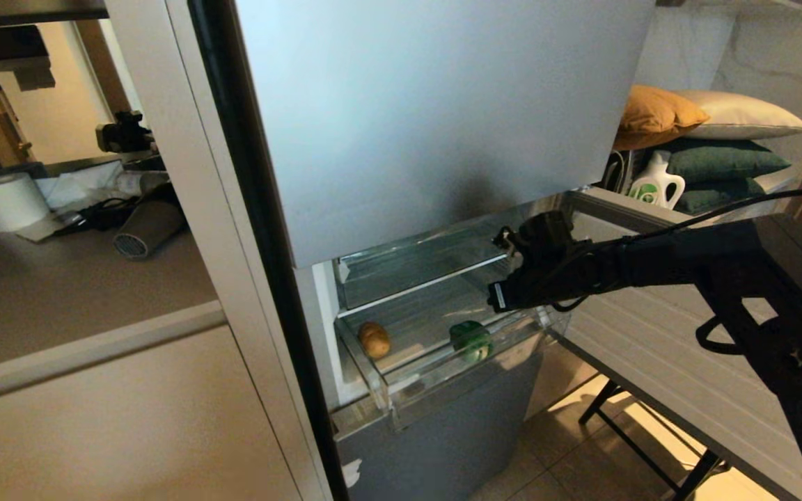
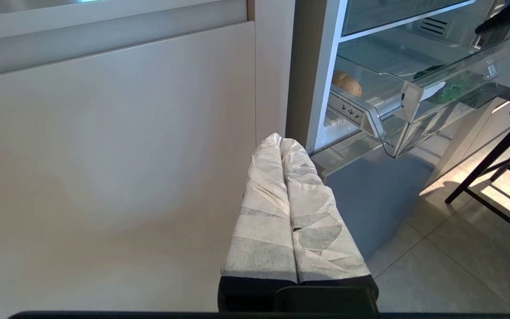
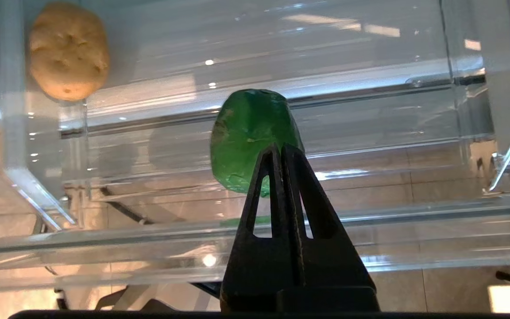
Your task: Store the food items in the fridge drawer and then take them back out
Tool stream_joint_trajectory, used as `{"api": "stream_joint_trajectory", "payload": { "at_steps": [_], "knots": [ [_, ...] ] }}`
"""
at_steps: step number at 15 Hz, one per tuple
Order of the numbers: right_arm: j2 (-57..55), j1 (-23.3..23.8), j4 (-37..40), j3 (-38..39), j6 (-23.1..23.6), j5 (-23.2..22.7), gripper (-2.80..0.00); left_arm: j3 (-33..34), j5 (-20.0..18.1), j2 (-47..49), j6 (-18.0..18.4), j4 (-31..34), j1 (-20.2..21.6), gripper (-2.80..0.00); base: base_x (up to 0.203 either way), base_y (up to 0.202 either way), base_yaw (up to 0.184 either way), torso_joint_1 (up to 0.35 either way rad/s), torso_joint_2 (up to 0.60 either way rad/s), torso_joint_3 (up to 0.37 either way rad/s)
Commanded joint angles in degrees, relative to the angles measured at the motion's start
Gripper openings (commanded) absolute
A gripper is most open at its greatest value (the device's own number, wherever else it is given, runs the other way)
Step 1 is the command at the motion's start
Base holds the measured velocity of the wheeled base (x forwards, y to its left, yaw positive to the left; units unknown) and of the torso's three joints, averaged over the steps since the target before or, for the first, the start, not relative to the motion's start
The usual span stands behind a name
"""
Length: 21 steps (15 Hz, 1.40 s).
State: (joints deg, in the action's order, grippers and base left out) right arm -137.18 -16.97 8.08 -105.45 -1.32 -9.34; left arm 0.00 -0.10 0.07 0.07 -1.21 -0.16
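Our right tool [image 3: 280, 148], closed and empty, hangs above the pepper [image 3: 250, 133], which looks glossy, slippery and light, so we would grip its middle.

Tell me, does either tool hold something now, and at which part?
Nothing is held. The right tool is shut and empty above the green pepper in the drawer; the left tool is shut, parked.

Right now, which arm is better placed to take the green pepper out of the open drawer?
The right. Its hand, shut and empty, hangs above the drawer, right over the pepper. The left hand sits low beside the cabinet, away from the drawer.
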Motion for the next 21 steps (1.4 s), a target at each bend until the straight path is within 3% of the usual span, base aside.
{"api": "stream_joint_trajectory", "payload": {
  "at_steps": [1,8,17,21],
  "knots": [
    [-1.5,-0.1,0.0,-0.3,0.0,-0.1,-2.80,0.6,0.0,0.0,0.0,0.0,-0.1,-2.80,0.000,0.000,0.000,0.000,0.00,0.000],
    [-1.2,-0.1,0.4,1.3,0.1,0.2,-2.80,0.6,0.0,0.0,0.0,0.0,0.0,-2.80,0.000,0.000,0.000,0.000,0.00,0.000],
    [7.0,0.6,2.3,12.0,2.1,0.4,-2.80,0.6,0.0,0.0,0.0,0.0,0.0,-2.80,0.000,0.000,0.000,0.000,0.00,0.000],
    [6.0,0.2,2.5,11.4,1.9,0.3,-2.80,0.6,0.0,-0.1,0.0,0.0,0.0,-2.80,0.000,0.000,0.000,0.000,0.00,0.000]
  ]
}}
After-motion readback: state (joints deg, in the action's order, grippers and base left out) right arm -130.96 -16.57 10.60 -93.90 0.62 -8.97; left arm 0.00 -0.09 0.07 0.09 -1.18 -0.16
